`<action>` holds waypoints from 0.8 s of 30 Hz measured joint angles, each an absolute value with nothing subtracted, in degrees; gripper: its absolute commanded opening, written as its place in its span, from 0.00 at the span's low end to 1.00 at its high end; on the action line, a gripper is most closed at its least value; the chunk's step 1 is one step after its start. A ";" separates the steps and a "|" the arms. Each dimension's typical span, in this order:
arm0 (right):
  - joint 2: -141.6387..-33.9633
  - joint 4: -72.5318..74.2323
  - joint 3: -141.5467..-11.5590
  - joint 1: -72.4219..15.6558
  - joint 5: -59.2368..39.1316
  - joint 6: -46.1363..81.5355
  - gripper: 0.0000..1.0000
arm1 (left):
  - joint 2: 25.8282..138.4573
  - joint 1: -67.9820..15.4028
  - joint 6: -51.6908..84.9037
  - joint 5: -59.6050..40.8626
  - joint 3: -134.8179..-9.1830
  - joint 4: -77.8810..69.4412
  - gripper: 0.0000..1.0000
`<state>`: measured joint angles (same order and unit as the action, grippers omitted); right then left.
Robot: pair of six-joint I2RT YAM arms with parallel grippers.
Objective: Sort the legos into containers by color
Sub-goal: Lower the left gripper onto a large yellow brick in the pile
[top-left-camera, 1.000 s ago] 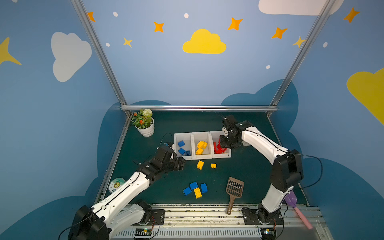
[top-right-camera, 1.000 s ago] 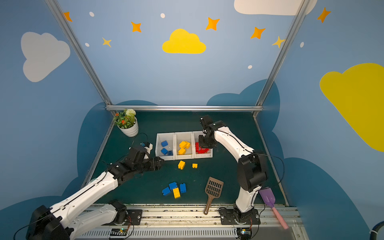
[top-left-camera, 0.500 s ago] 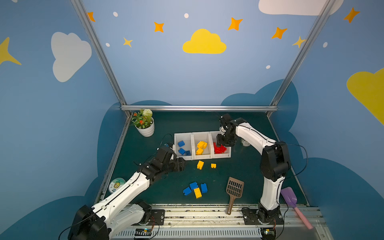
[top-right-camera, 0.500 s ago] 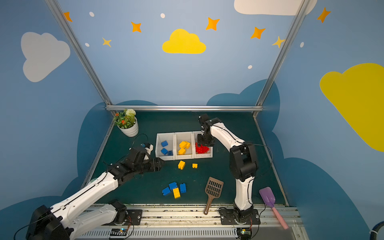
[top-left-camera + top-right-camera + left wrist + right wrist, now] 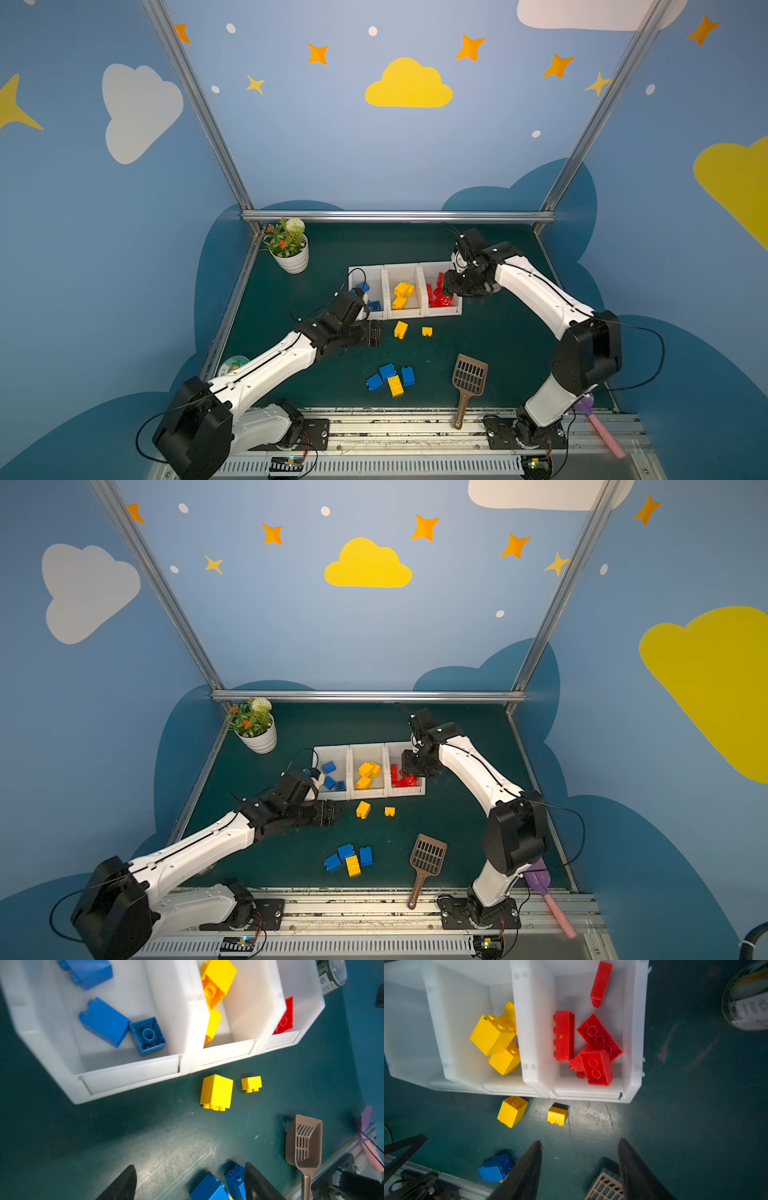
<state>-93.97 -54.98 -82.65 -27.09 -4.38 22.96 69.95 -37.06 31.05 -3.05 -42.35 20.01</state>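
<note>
On the green mat [image 5: 507, 365], lego sorting, part done.
Both top views: right gripper [image 5: 449, 291] by red-brick bin [image 5: 442, 311]; left gripper [image 5: 376, 334] beside loose yellow bricks [image 5: 400, 329]. Left wrist: jaws wide, empty. Right wrist: jaws parted, empty.

The left arm [image 5: 266, 370] is being stretched from the front left corner of the worktop [image 5: 498, 353] toward its middle, the left gripper [image 5: 376, 334] being held spread and empty. The right arm [image 5: 540, 291] is being arched from the front right corner, the right gripper [image 5: 579, 1142] being pointed downward, spread, empty.
</note>
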 measured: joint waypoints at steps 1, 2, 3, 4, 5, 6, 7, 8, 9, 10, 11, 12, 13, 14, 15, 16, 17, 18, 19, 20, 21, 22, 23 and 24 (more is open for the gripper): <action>-92.73 -55.05 -81.60 -27.09 -4.38 23.14 0.59 | 71.16 -37.60 30.70 -3.07 -43.24 19.94 0.80; -91.42 -55.13 -80.44 -27.09 -4.34 23.29 0.59 | 72.64 -38.17 30.17 -3.14 -44.29 19.86 0.80; -90.11 -55.29 -79.33 -27.09 -4.27 23.38 0.59 | 74.08 -38.68 29.76 -3.22 -45.23 19.66 0.80; -89.08 -55.42 -78.46 -27.09 -4.08 23.53 0.59 | 75.40 -39.09 29.32 -3.27 -46.09 19.64 0.80; -87.61 -55.55 -77.19 -27.09 -3.97 23.77 0.59 | 77.10 -39.57 28.73 -3.29 -47.18 19.59 0.80; -86.11 -55.64 -75.90 -27.09 -3.86 24.08 0.59 | 78.81 -40.03 28.18 -3.29 -48.29 19.66 0.79; -84.77 -55.75 -74.78 -27.09 -3.77 24.29 0.59 | 80.36 -40.42 27.57 -3.31 -49.36 19.77 0.77; -83.22 -55.96 -73.56 -27.09 -3.62 24.67 0.59 | 82.17 -40.82 26.92 -3.29 -50.68 19.99 0.77; -81.80 -56.16 -72.44 -27.09 -3.51 25.10 0.59 | 84.05 -41.25 26.20 -3.27 -52.07 20.27 0.75; -80.62 -56.29 -71.48 -27.09 -3.44 25.47 0.59 | 85.76 -41.65 25.56 -3.22 -53.41 20.58 0.74; -79.40 -56.36 -70.41 -27.09 -3.38 25.87 0.59 | 87.59 -42.06 24.91 -3.09 -54.89 21.12 0.74; -78.30 -56.45 -69.43 -27.09 -3.25 26.37 0.59 | 89.36 -42.48 24.27 -2.92 -56.40 21.69 0.74; -77.43 -56.47 -68.58 -27.09 -3.09 26.81 0.59 | 90.96 -42.78 23.70 -2.70 -57.80 22.31 0.73; -76.64 -56.45 -67.66 -27.09 -3.03 27.11 0.59 | 92.73 -43.20 23.09 -2.31 -59.42 23.07 0.73; -75.90 -56.47 -66.70 -27.09 -2.96 27.57 0.59 | 94.39 -43.53 22.46 -1.83 -60.97 23.92 0.73; -75.48 -56.47 -66.11 -27.09 -2.87 27.92 0.59 | 95.81 -43.83 21.98 -1.32 -62.24 24.64 0.73; -75.11 -56.49 -65.45 -27.09 -2.79 28.25 0.59 | 97.25 -44.12 21.47 -0.82 -63.66 25.54 0.73; -74.91 -56.51 -64.97 -27.09 -2.66 28.49 0.59 | 98.63 -44.42 20.95 -0.21 -64.90 26.30 0.72; -74.83 -56.51 -64.69 -27.09 -2.55 28.64 0.59 | 99.68 -44.60 20.67 0.23 -65.82 26.81 0.72; -74.76 -56.47 -64.36 -27.09 -2.52 28.77 0.59 | 100.73 -44.84 20.27 0.54 -66.76 27.51 0.72; -74.70 -56.49 -64.07 -27.09 -2.50 28.97 0.59 | 101.75 -45.12 19.79 1.10 -67.68 28.18 0.72; -74.63 -56.49 -63.86 -27.09 -2.48 29.17 0.59 | 102.63 -45.32 19.51 1.50 -68.45 28.67 0.72; -74.59 -56.55 -63.77 -27.09 -2.48 29.41 0.59 | 103.68 -45.58 19.20 1.93 -69.25 29.17 0.72; -74.59 -56.53 -63.77 -27.09 -2.48 29.61 0.59 | 104.31 -45.76 18.98 2.33 -69.73 29.58 0.72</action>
